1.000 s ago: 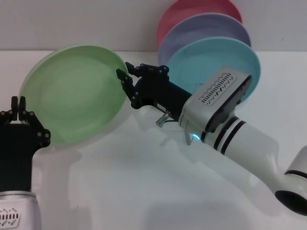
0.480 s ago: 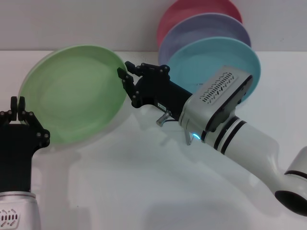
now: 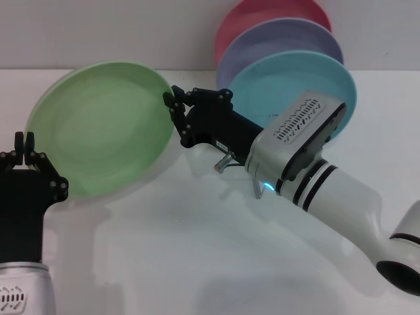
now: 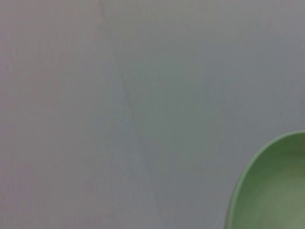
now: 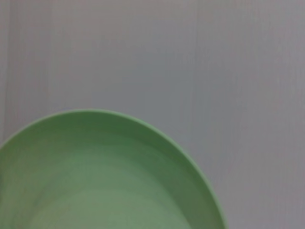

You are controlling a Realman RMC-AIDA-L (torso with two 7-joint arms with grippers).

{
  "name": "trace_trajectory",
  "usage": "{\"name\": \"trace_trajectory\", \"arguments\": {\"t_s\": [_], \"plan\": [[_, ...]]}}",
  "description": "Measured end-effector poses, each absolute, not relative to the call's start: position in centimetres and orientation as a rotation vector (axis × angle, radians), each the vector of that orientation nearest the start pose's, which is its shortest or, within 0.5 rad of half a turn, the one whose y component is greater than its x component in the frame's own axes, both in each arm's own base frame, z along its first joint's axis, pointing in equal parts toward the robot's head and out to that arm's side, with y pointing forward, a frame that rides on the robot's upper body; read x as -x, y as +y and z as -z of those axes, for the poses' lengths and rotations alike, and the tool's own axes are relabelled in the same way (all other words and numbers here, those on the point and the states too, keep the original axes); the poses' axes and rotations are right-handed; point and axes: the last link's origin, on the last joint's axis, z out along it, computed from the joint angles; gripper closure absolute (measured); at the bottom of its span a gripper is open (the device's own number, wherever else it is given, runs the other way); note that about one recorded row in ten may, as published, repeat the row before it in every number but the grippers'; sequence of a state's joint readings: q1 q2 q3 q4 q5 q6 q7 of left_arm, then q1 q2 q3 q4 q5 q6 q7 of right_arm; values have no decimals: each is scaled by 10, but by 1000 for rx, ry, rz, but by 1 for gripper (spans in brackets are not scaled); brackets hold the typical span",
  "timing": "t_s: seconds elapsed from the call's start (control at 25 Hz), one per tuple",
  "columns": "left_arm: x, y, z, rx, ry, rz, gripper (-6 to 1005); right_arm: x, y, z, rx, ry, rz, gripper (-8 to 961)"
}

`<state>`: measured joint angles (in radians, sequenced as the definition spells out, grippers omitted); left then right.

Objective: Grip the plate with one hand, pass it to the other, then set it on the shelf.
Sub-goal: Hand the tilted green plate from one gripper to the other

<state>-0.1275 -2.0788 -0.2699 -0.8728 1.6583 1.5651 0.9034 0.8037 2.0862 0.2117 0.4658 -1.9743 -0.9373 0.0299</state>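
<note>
Two grippers are in our head view. We find the right gripper (image 3: pixel 172 104) at the right edge of the light green plate (image 3: pixel 98 128), its jaws closed on that rim and holding the plate tilted above the white tabletop (image 3: pixel 197 249), left of centre. The left gripper (image 3: pixel 25 146) stands at the near left, jaws closed, at the plate's near-left rim; we cannot tell whether it touches. Three further plates stand on edge at the far right, one behind another: a turquoise plate (image 3: pixel 308 82) nearest, a lavender plate (image 3: pixel 275 39) behind it, a pink plate (image 3: pixel 262 13) farthest. We see only an arc of green rim in each wrist view.
</note>
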Motion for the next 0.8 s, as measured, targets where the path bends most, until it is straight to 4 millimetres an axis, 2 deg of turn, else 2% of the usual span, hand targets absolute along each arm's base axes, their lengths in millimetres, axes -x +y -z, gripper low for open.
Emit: {"name": "trace_trajectory", "arguments": {"t_s": [0.28,0.8], "plan": [[247,217,55,1350,-267,467,876,-150,358,133,2234,275,-860,846],[246,218,55,1352,-267,469,871,-150,359,133,2234,269,-857,900]]}}
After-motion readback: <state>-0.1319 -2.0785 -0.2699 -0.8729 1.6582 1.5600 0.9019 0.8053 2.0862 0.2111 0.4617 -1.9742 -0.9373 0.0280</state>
